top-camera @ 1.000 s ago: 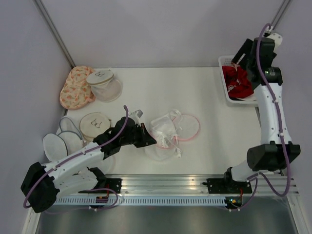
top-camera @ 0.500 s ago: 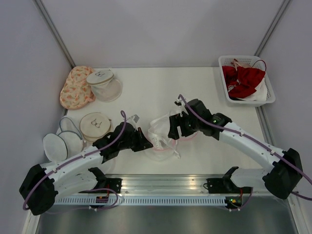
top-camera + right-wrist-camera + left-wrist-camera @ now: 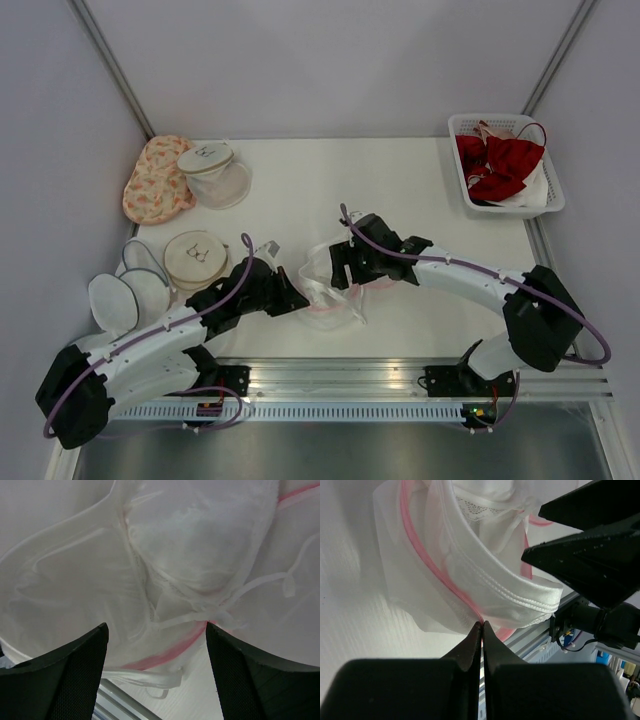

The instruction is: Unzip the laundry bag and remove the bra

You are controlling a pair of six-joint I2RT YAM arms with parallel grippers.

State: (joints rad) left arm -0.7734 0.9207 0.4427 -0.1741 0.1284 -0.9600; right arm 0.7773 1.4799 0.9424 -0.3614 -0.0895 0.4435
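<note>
The laundry bag lies open mid-table, white mesh with a pink rim. A white bra sits in and partly out of it; its padded edge and lace show in the left wrist view, its cup and straps in the right wrist view. My left gripper is shut on the bag's pink rim at its near-left edge. My right gripper is open, hovering just over the bra, with the pink rim between its fingers.
A white basket with red garments stands back right. An orange floral pouch and a clear mesh dome with a white top are back left. A beige round bag and white mesh bags lie left. A metal rail runs along the front.
My right arm swung from the basket at back right down to the bag and now hovers over the bra. My left gripper sank slightly toward the front left with the rim.
</note>
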